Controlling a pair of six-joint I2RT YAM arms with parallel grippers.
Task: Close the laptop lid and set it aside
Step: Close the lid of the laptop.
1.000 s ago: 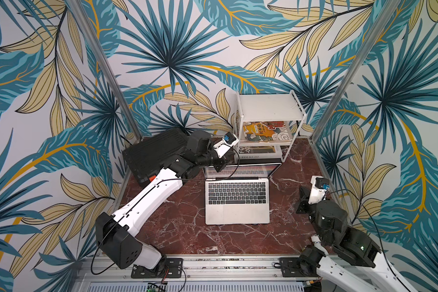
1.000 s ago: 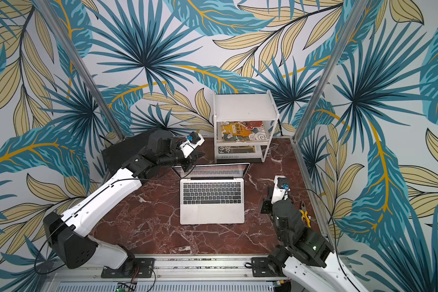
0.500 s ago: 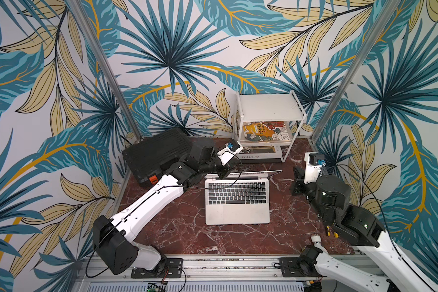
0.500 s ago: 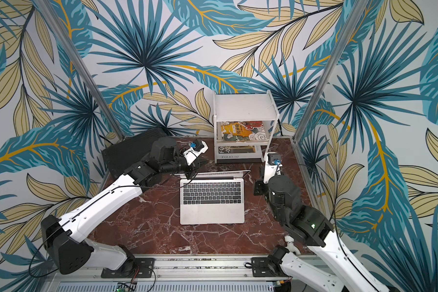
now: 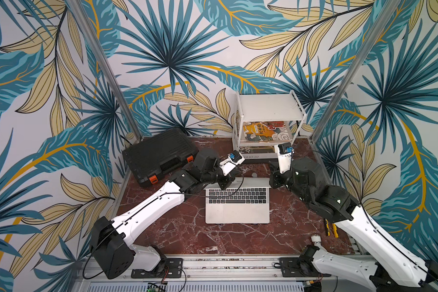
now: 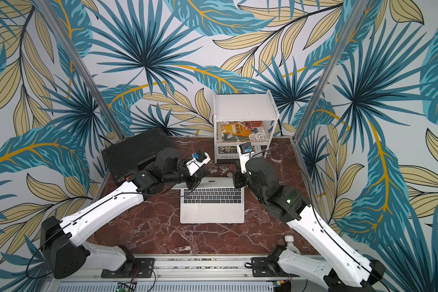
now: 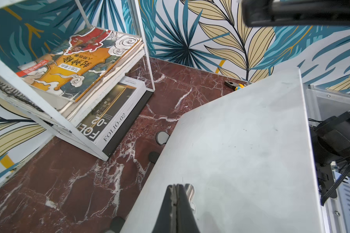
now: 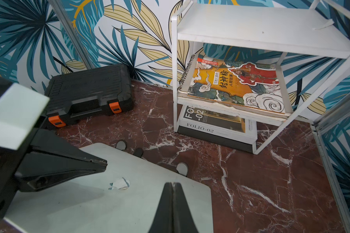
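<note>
Thin silver aluminium laptop [image 5: 237,212] sat mid red marble table [image 5: 187,235], white rack [image 5: 268,106] at one o'clock; its logo-marked silver lid [image 8: 117,201] leaned half-lowered; left gripper [image 7: 176,187] and right gripper [image 8: 173,185], both pinched shut, only the left resting on its back.

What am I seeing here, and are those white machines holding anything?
Two white robot arms work at a marble table. Two pictures look down from overhead; two come from cameras on the arms' wrists. On the table: a laptop, a black case, a white shelf rack with books. Each arm ends in a pincer. The left gripper and right gripper are both shut, holding nothing; only the left one's tips seem to press on the back of the laptop lid, tilted partway over the keyboard.
</note>
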